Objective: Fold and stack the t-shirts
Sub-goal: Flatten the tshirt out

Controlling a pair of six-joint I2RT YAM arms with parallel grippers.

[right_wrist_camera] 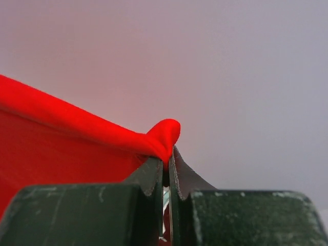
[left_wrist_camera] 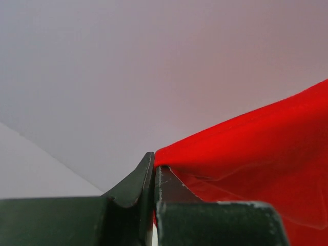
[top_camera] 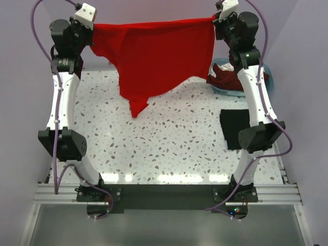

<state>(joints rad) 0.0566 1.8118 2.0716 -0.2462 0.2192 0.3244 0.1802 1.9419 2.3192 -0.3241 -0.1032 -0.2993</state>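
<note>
I hold the red t-shirt [top_camera: 154, 56] stretched aloft at twelve o'clock, left gripper [left_wrist_camera: 154, 166] and right gripper [right_wrist_camera: 167, 161] each pinched shut on a top corner. Either thin pinch might slip and drop a corner. The cloth is soft and limp, hanging to a crooked point above the speckled table [top_camera: 154, 148]

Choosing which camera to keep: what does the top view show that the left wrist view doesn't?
Top only: the table, black tee, maroon tee in the basket, and the right claw gripping the red tee. Left wrist only: a close-up of the left claw shut on the cloth edge. Both: the red tee in the left claw.
</note>
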